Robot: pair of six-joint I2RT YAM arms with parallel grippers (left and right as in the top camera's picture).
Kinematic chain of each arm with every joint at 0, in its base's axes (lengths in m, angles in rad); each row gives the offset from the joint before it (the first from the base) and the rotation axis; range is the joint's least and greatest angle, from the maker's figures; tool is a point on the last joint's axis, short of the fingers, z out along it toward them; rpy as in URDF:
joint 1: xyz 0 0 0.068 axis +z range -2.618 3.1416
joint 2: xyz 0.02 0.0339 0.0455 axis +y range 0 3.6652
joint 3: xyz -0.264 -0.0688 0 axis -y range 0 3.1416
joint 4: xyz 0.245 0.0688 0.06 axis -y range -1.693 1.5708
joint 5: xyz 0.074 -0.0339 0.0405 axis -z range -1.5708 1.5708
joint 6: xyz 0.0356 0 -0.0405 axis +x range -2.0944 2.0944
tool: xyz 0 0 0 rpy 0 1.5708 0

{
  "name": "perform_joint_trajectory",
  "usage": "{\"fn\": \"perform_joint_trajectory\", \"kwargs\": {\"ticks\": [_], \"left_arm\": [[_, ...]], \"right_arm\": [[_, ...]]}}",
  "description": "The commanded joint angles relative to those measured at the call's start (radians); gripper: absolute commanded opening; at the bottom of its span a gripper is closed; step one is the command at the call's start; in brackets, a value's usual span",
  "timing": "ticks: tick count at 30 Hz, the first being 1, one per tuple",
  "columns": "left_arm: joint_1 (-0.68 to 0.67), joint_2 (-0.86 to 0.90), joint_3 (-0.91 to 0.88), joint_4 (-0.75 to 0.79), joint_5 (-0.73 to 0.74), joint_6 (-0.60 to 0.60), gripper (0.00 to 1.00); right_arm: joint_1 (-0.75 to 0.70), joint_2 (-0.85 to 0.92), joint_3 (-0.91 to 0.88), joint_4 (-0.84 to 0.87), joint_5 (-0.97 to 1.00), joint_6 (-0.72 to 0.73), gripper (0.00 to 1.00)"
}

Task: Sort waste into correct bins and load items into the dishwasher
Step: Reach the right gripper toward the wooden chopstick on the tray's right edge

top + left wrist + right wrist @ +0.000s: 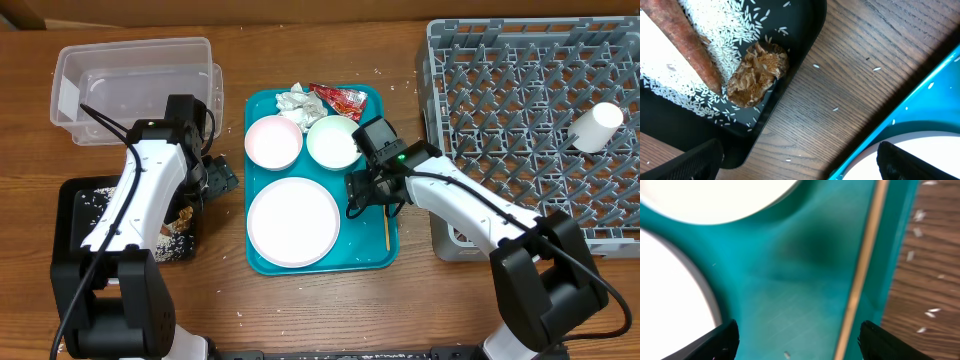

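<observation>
My left gripper (216,180) (800,167) is open over bare wood between the black tray bin (72,212) (795,45) and the teal tray. The sausage piece (685,45), the brown crumbly bit (757,74) and rice (730,25) lie in the black tray. My right gripper (370,195) (797,340) hangs open low over the teal tray, with the wooden stick (386,230) (865,255) just inside its right finger and untouched. The plate (293,222), two bowls (273,141) (333,142), the napkin (293,98) and the red wrapper (338,98) are on the teal tray. A cup (596,127) sits in the dish rack (530,60).
The clear tub (130,60) stands at the back left, behind the black tray. The teal tray (375,110) (805,280) lies between the two arms. Loose rice grains (930,312) dot the wood beside its right rim.
</observation>
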Motion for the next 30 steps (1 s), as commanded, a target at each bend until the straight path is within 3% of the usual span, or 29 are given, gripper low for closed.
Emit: {"fn": "perform_joint_trajectory", "kwargs": {"ticks": [1, 30], "left_arm": [[0.002, 0.011, 0.0, 0.001, -0.013, -0.02, 1.0], [0.002, 0.011, 0.0, 0.0, -0.013, -0.02, 1.0]], "right_arm": [[-0.011, -0.006, 0.002, 0.016, 0.048, 0.006, 0.79], [0.009, 0.157, 0.002, 0.08, 0.059, -0.022, 0.78]]}}
